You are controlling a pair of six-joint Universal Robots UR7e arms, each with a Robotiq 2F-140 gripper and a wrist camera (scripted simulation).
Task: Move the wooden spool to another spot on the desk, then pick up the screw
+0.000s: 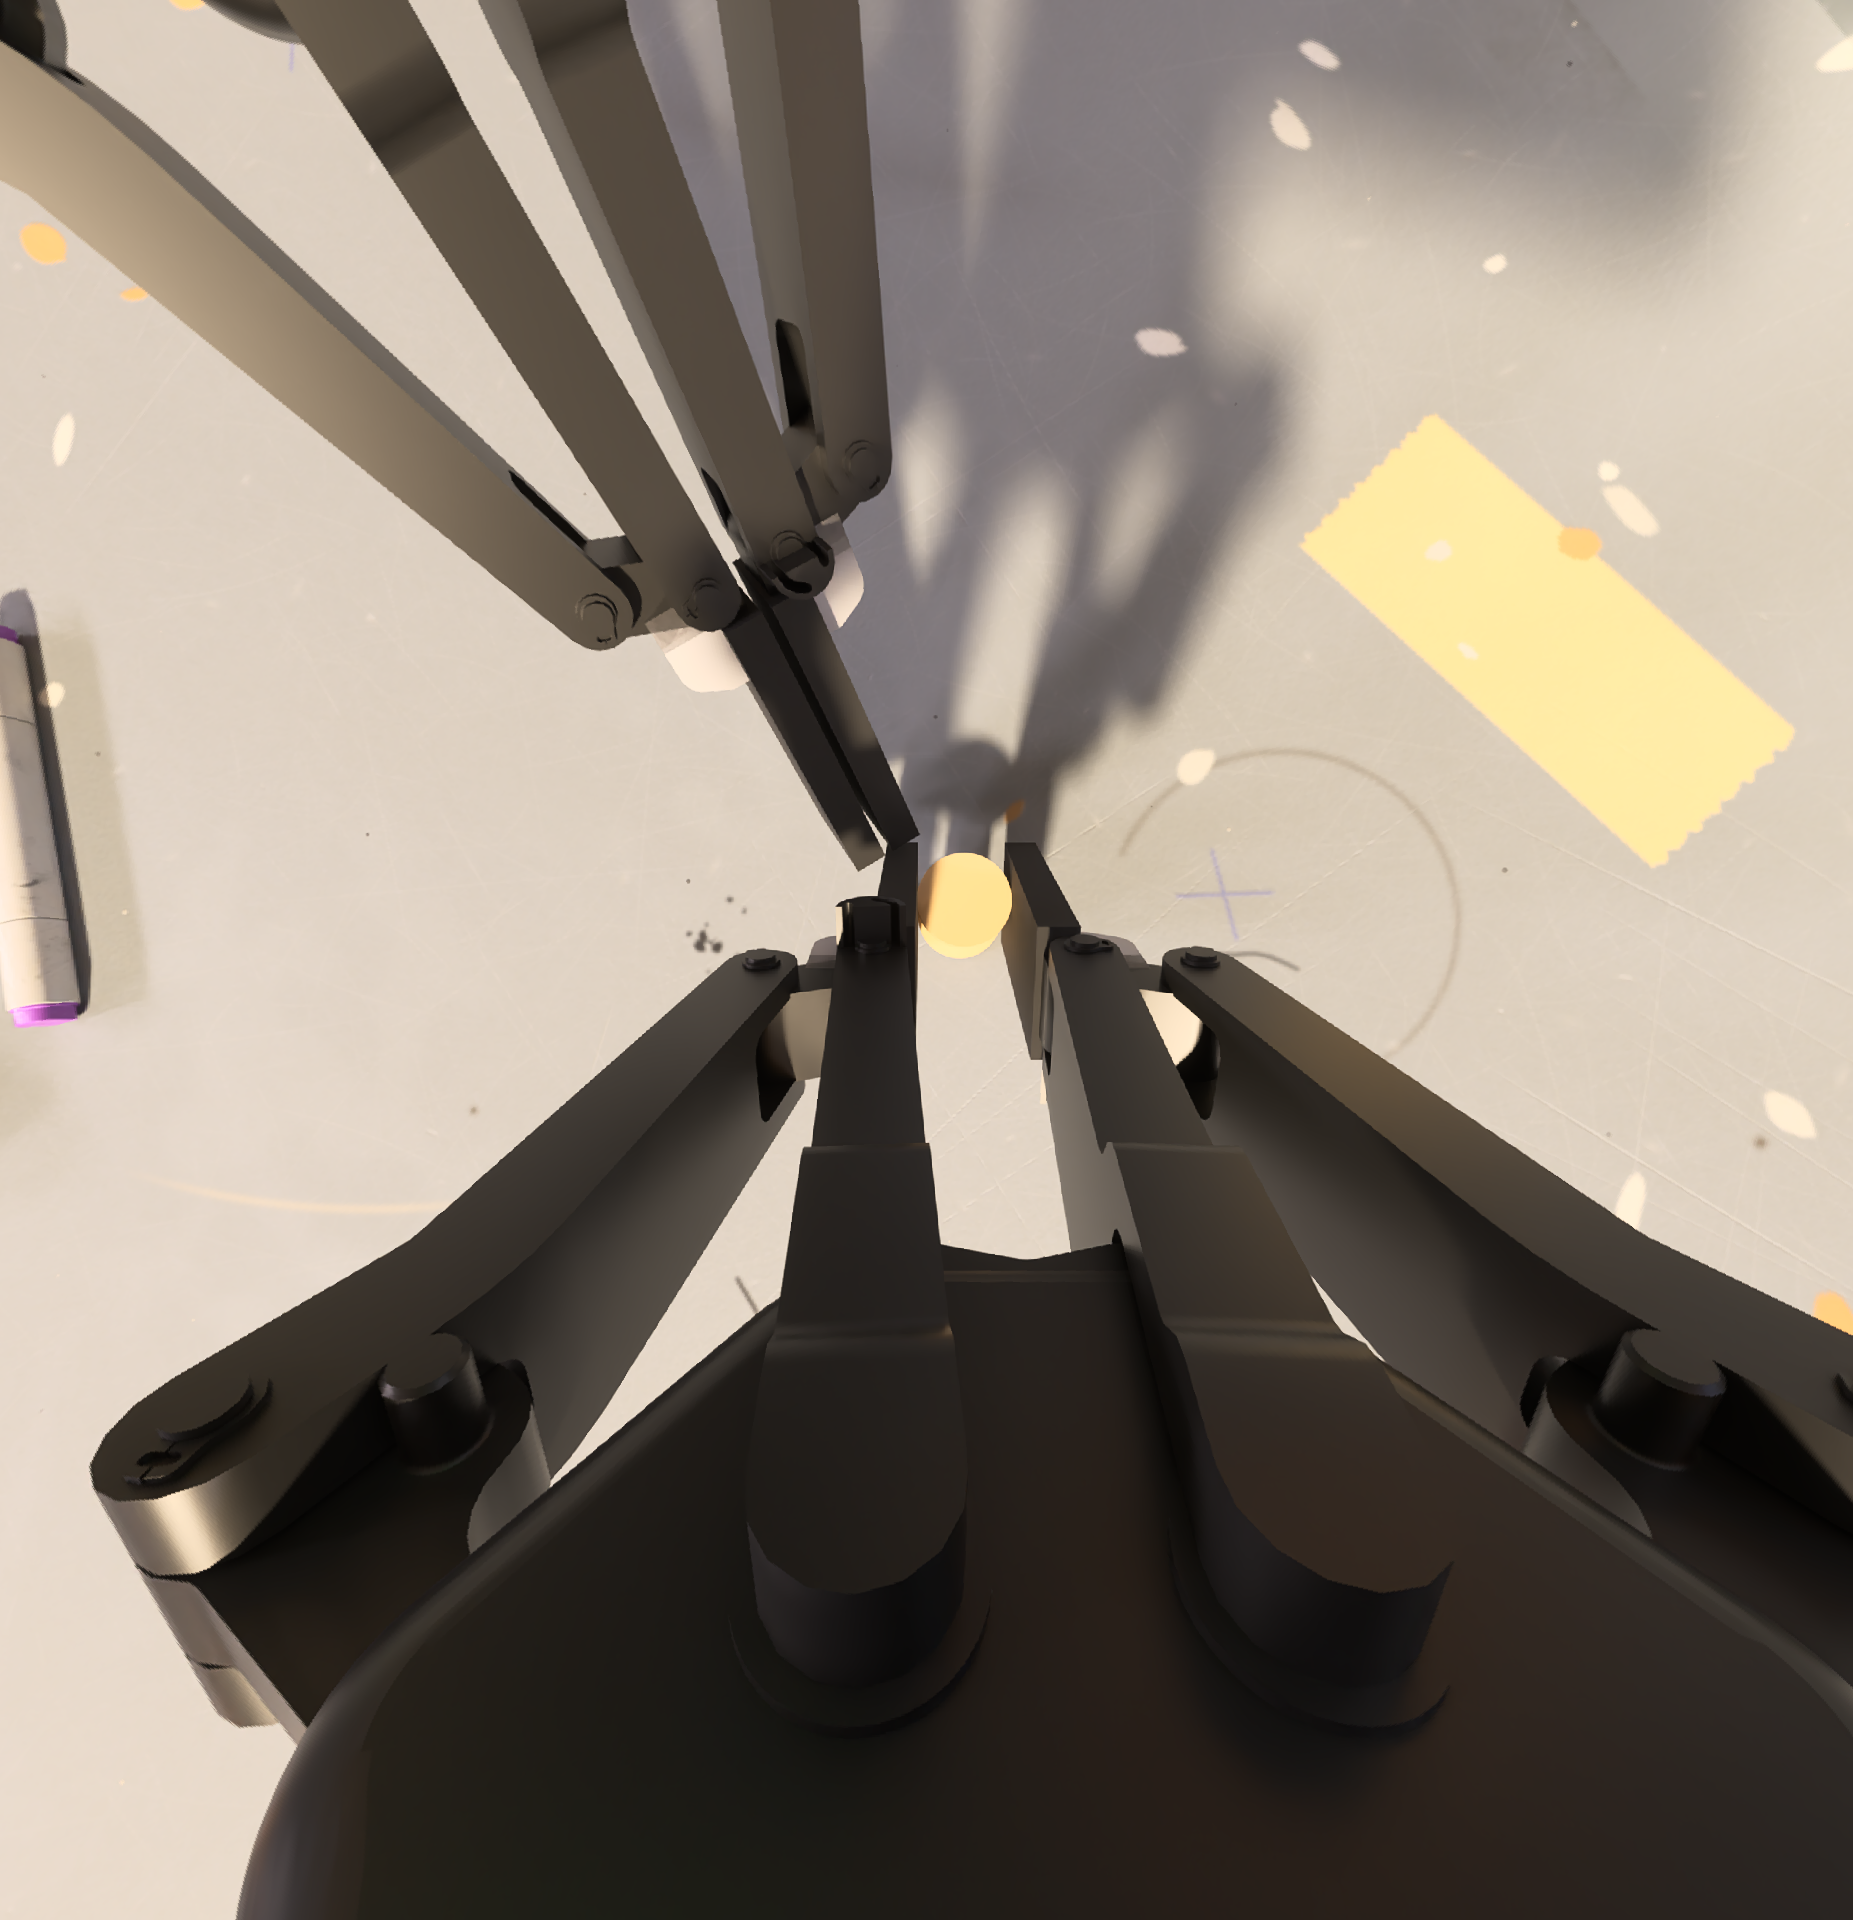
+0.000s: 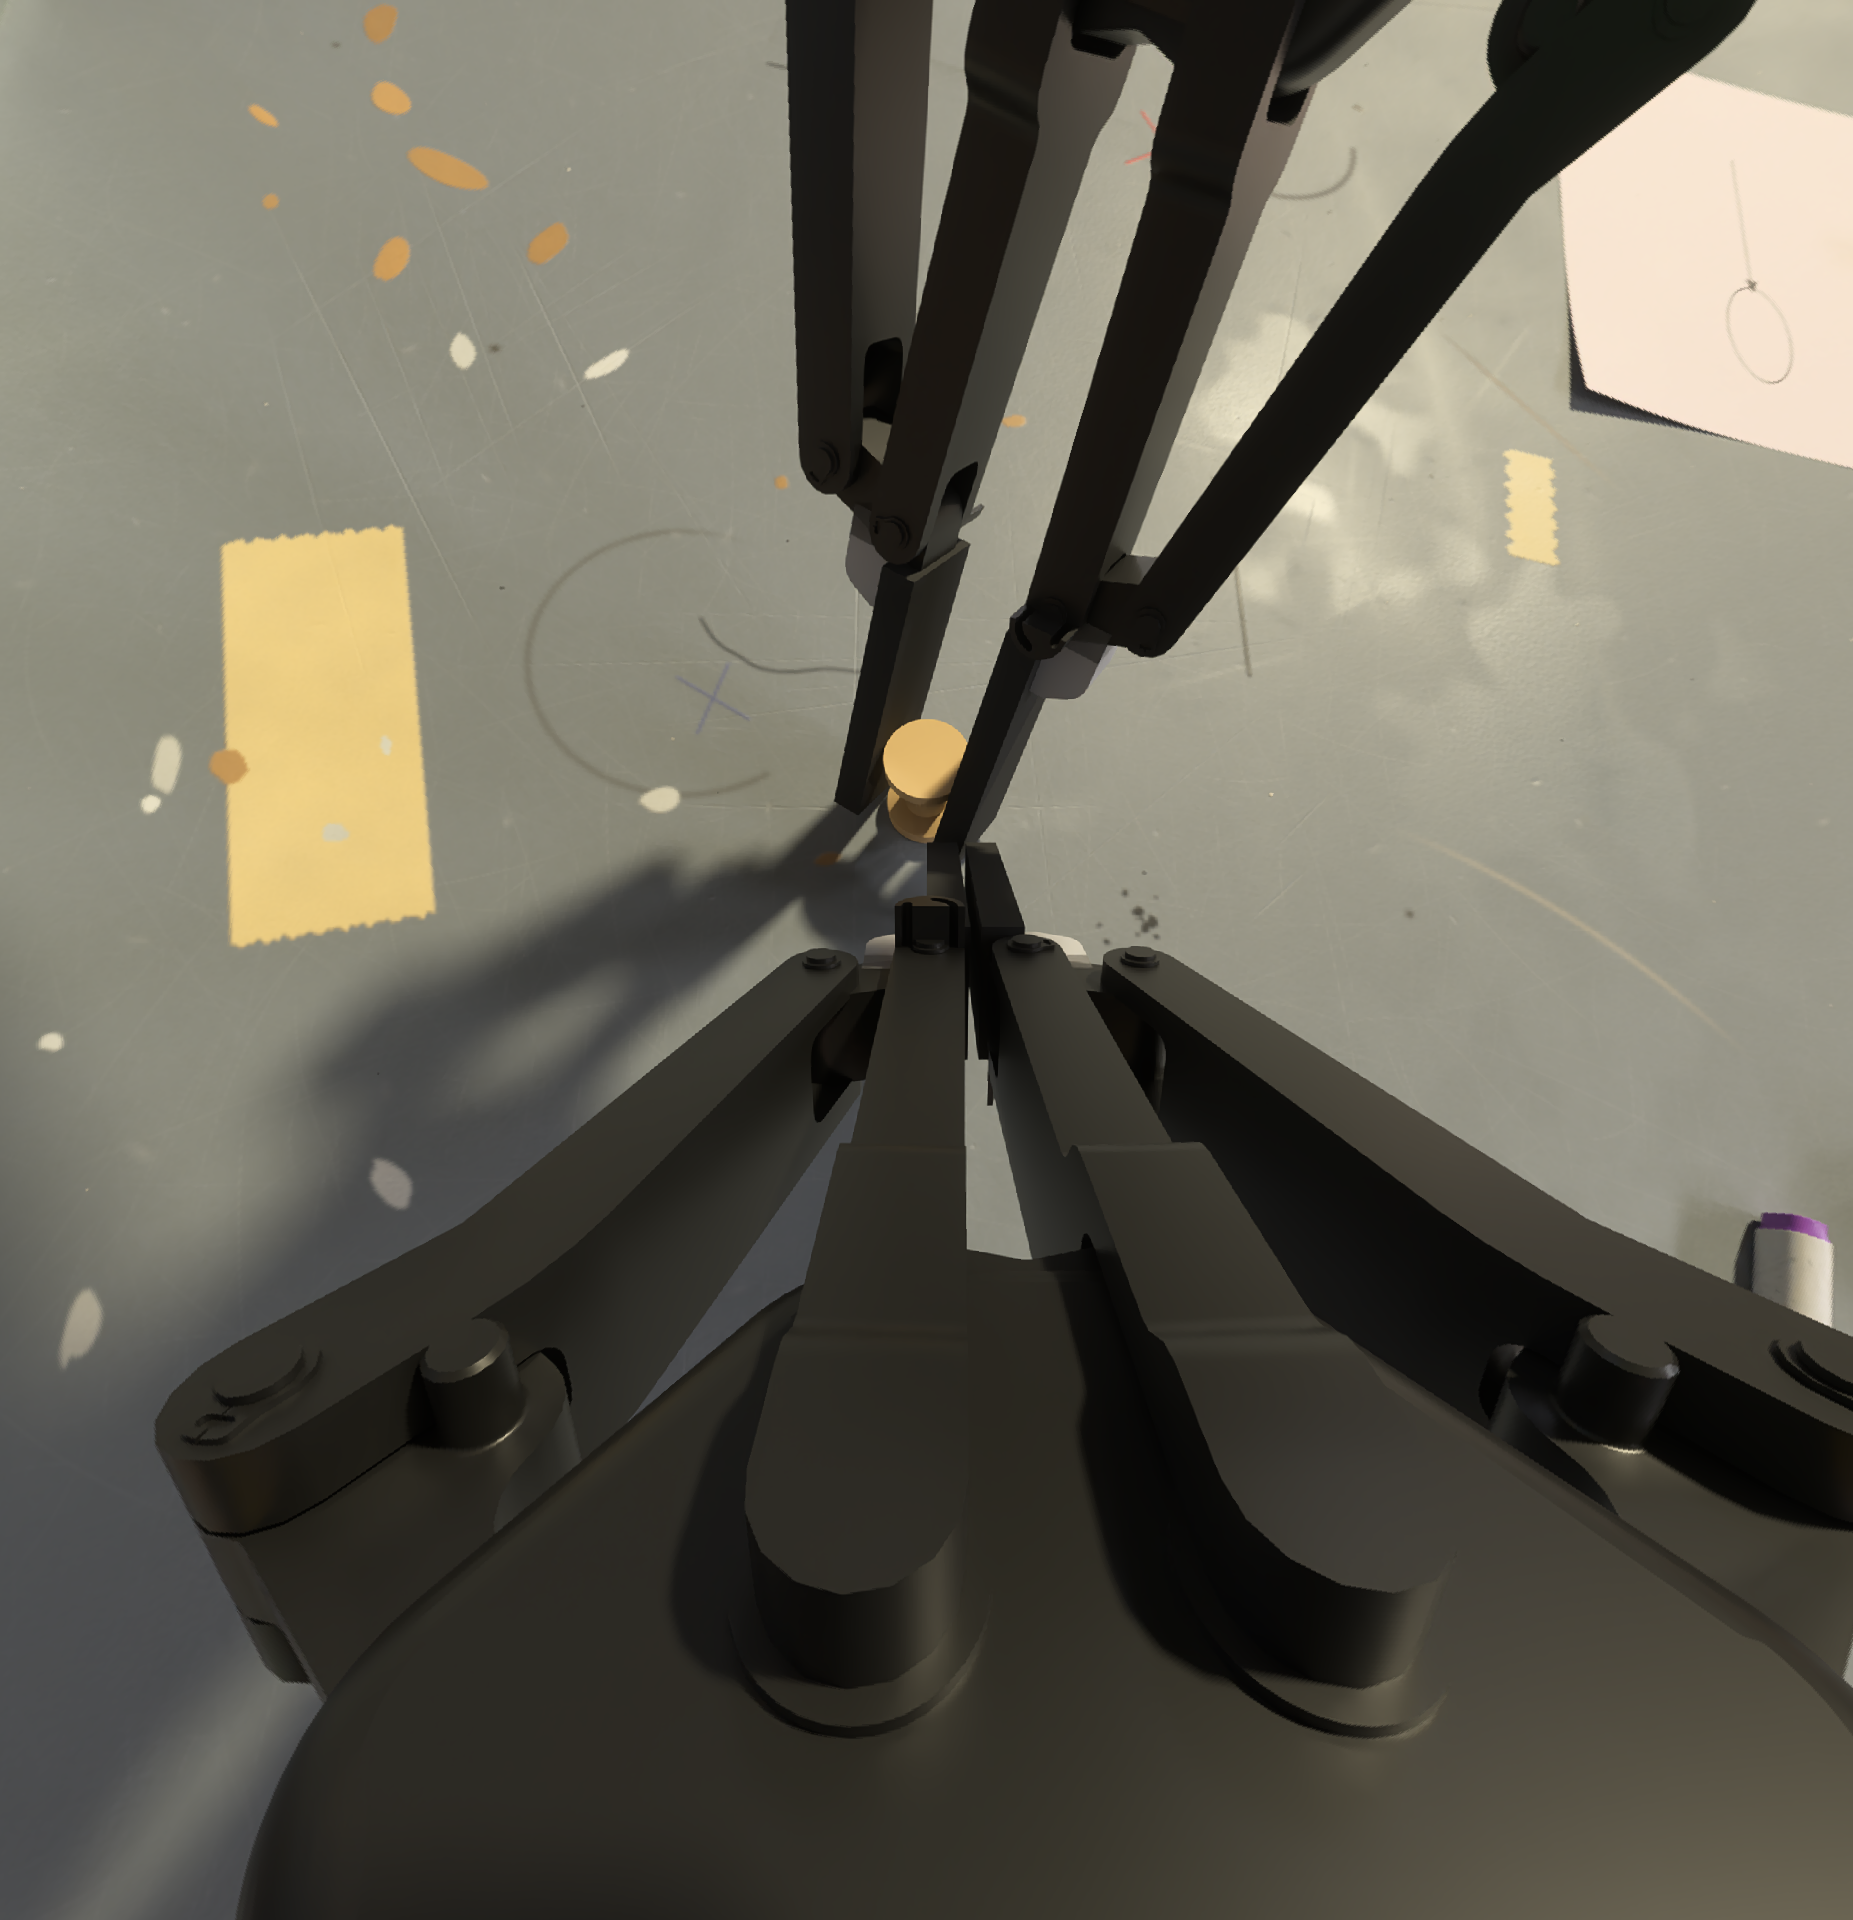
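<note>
Left wrist view: the desk (image 1: 382, 831) is pale grey, scuffed, dotted with cream and orange paint flecks. The left gripper (image 1: 961, 883) pinches the wooden spool (image 1: 963, 902), a round tan top sitting between its fingertips. The right gripper (image 1: 886, 831) comes in from ahead, fingers pressed together, tips just beside the spool. A purple-capped marker (image 1: 23, 821) lies well left of the fingers and yellow tape (image 1: 1545, 644) sits off to the right.

Right wrist view: the spool (image 2: 922, 779) shows its waisted profile, standing upright between the left gripper's (image 2: 906, 805) fingers. The right gripper (image 2: 953, 862) looks closed, though whether it holds anything I can't tell. Only here: a sheet of paper (image 2: 1732, 260), far right.
</note>
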